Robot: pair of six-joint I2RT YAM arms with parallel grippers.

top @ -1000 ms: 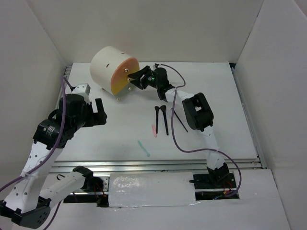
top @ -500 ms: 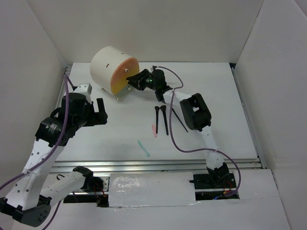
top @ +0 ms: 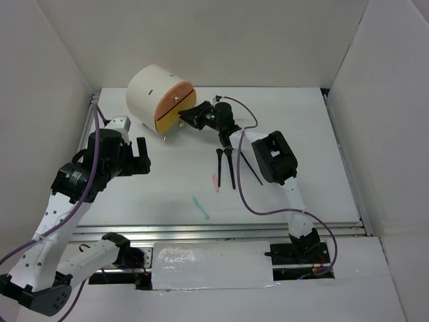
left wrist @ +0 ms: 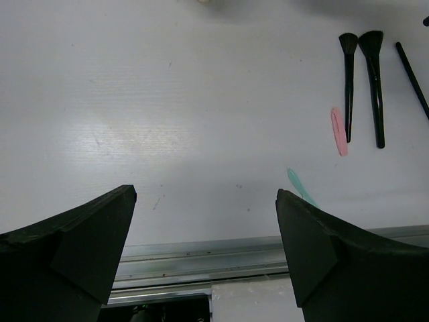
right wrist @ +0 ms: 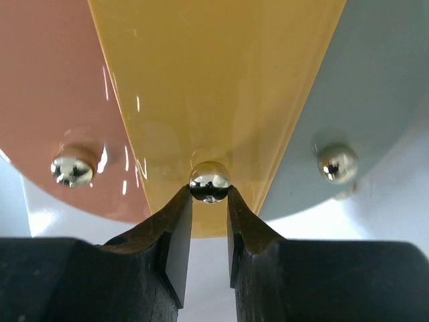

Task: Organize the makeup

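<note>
The makeup lies mid-table: two black brushes, a thin black stick, a pink stick and a teal stick. My right gripper is at the front of the cream cylindrical box, with both fingertips touching a small silver knob on its yellow panel. My left gripper hangs wide open over bare table, left of the makeup, holding nothing.
On the box front, a pink panel and a grey panel flank the yellow one, each with its own knob. A metal rail runs along the table's near edge. White walls enclose the left, back and right.
The right gripper's jaws have narrowed onto the knob of the box front. The left arm has shifted slightly, still open.
</note>
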